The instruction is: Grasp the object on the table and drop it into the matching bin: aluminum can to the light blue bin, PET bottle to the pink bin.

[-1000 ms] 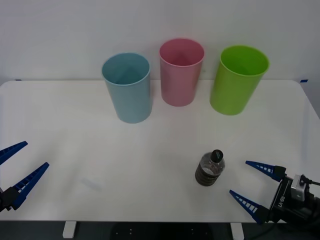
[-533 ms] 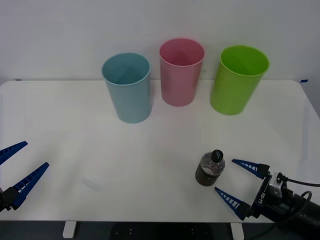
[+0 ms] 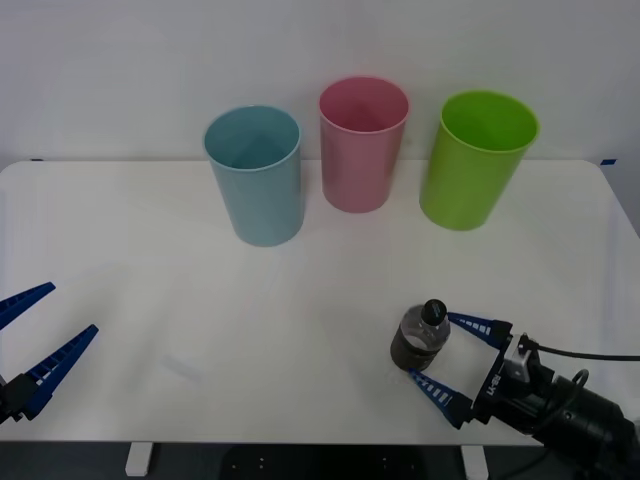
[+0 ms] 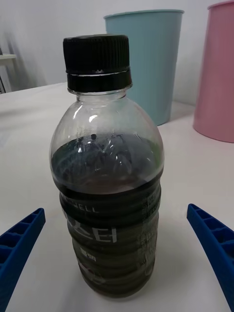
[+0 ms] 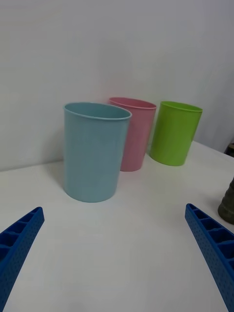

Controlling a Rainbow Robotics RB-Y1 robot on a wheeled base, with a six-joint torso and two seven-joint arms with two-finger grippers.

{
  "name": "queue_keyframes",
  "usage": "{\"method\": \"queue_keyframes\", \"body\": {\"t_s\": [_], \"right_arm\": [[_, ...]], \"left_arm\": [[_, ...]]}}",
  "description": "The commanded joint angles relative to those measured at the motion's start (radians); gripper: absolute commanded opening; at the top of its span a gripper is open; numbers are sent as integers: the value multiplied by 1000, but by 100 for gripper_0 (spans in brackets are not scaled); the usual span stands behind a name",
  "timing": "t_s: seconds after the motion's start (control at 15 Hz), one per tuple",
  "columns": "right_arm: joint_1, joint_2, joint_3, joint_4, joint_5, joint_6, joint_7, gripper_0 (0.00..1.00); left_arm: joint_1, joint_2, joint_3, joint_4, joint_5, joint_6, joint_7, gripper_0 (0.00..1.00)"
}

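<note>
Approach to grasp: PET bottle (image 3: 420, 340) bracketed but not yet gripped.

The bottle is observed upright on the table (image 3: 150, 250), near its front edge and well apart from the pink bin (image 3: 362, 146). The right gripper (image 3: 447, 357) is spread wide, one finger either side of the bottle, no contact seen. The left gripper (image 3: 35, 340) is parked open at the front left. Judged next: closure on the bottle body, then lift toward the pink bin.

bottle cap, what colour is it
Black. The PET bottle has a ribbed black screw cap, clearest in the right wrist view.
</note>
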Motion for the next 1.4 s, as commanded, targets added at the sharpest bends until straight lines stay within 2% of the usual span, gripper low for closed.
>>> {"method": "queue_keyframes", "body": {"t_s": [0.07, 0.73, 0.8, 0.87, 1.4], "right_arm": [[-18, 0, 36, 0, -15, 43, 2, 100], [-42, 1, 76, 0, -25, 108, 3, 100], [-44, 1, 77, 0, -25, 108, 5, 44], [-44, 1, 79, 0, -25, 112, 0, 0], [-53, 0, 82, 0, -36, 123, 0, 0]], "left_arm": [[0, 0, 0, 0, 0, 0, 0, 100], [0, 0, 0, 0, 0, 0, 0, 100], [0, 0, 0, 0, 0, 0, 0, 100], [0, 0, 0, 0, 0, 0, 0, 100], [0, 0, 0, 0, 0, 0, 0, 100]]}}
